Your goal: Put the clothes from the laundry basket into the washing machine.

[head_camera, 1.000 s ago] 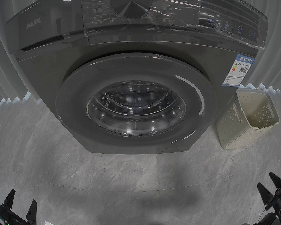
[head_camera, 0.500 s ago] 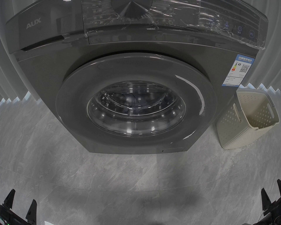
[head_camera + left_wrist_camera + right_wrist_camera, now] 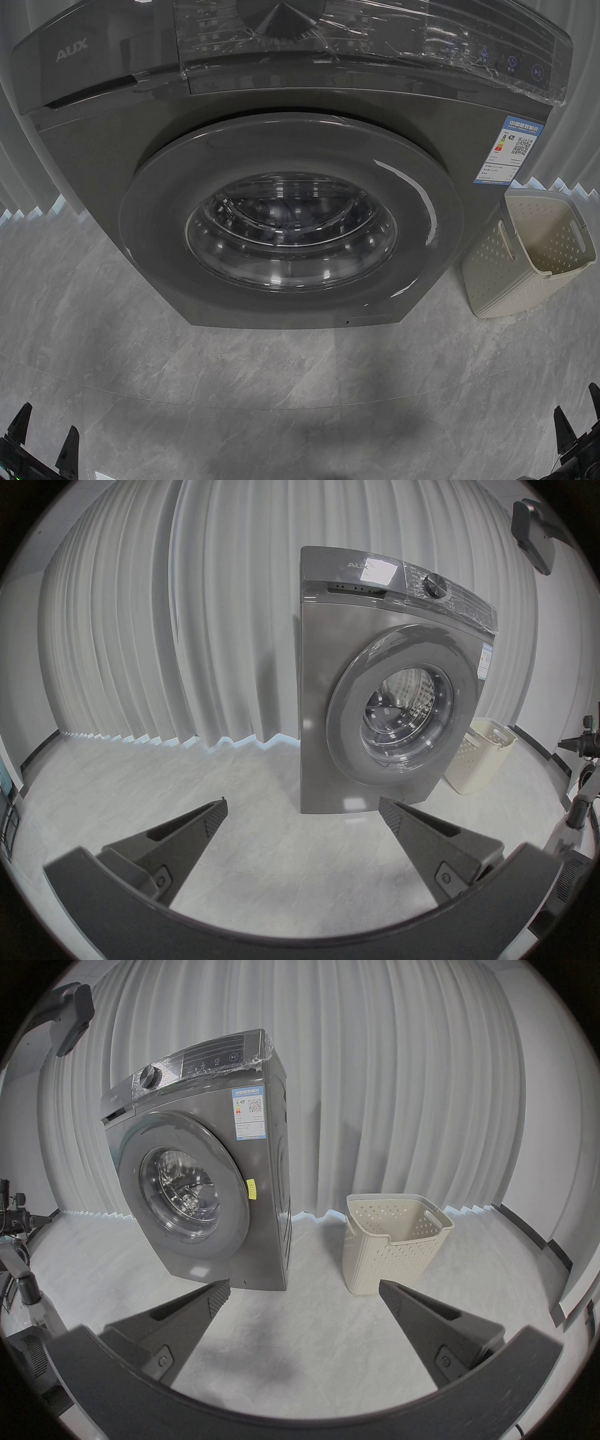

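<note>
A grey front-loading washing machine (image 3: 287,125) stands before me with its round door (image 3: 290,228) shut; it also shows in the left wrist view (image 3: 387,686) and the right wrist view (image 3: 200,1166). A cream perforated laundry basket (image 3: 531,253) sits on the floor at the machine's right side, seen too as the basket (image 3: 394,1238) and basket (image 3: 478,755); I see no clothes inside it. My left gripper (image 3: 44,431) hangs low at the left, open and holding nothing. My right gripper (image 3: 578,412) hangs low at the right, open and holding nothing.
Pale marbled floor (image 3: 300,375) stretches between me and the machine. White pleated curtains (image 3: 387,1085) line the wall behind the machine and basket. A dark baseboard (image 3: 531,1235) runs along the right wall.
My right gripper has dropped lower and toward the right edge of the head view. The left gripper, the machine and the basket have stayed put.
</note>
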